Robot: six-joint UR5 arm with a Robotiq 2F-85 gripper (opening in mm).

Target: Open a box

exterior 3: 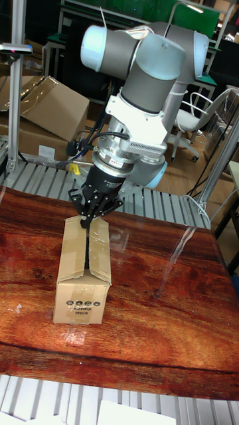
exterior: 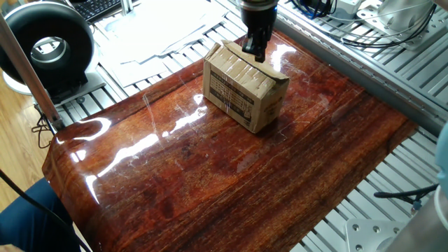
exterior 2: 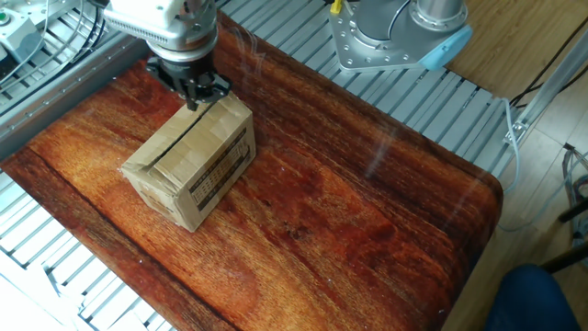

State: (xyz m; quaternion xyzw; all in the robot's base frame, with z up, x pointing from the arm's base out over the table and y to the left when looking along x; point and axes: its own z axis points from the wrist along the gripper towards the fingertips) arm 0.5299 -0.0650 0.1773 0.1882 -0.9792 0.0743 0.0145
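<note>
Hovering my gripper, fingers drawn nearly together and empty, at the far end of the box on the table, I target its flap seam.

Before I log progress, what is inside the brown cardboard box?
Cannot be seen: the small brown corrugated-cardboard box has its top flaps down, covering the inside. Only the black gripper sits at the seam's end.

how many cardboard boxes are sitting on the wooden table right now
1. The box stands toward the far end of the table, flaps down, with the gripper at its top's far end. Other cartons appear only off the table, behind the arm in the tall view.
</note>
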